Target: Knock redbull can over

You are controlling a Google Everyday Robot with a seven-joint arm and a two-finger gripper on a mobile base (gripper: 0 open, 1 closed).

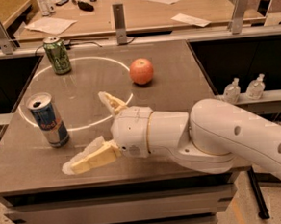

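The redbull can (pixel 47 120) stands upright at the left of the dark table (pixel 177 89), blue and silver with a red logo, its silver top showing. My gripper (pixel 86 132) comes in from the right on a thick white arm, just right of the can and a short gap from it. Its two cream fingers (pixel 91 159) are spread wide, one low near the table's front edge, one higher toward the table's middle. Nothing is between them.
A green can (pixel 57 54) stands upright at the back left. A red apple (pixel 141 71) sits at the back middle. A bright ring of light lies across the table's left half. Two small clear bottles (pixel 245 89) sit on a lower shelf to the right.
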